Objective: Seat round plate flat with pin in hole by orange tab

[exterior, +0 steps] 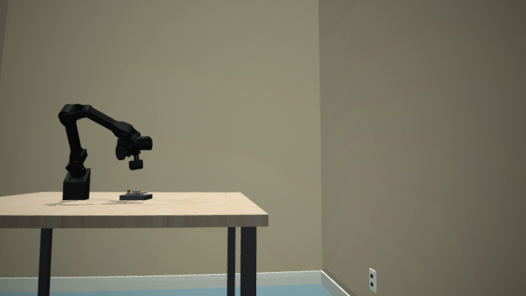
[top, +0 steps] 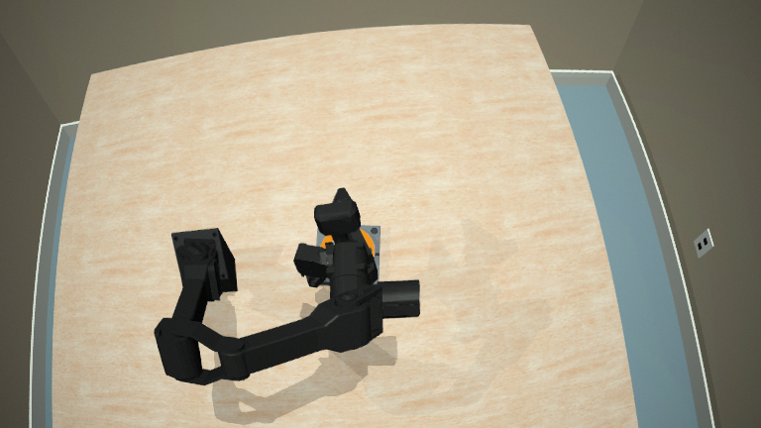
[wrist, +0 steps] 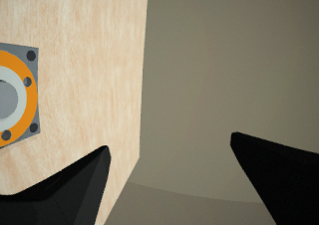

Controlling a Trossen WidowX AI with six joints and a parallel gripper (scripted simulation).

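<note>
A black gripper, fingers spread wide, hangs above an orange-ringed plate on its gray base; the exterior view reveals the gap beneath, while the wrist view shows holes that the arm hides from above.

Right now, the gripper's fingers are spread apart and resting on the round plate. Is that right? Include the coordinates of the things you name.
Not quite: the fingers are indeed spread apart, but they hang above the round plate (top: 370, 241) (exterior: 141, 192) (wrist: 32, 98), not resting on it, as the exterior view shows.
</note>
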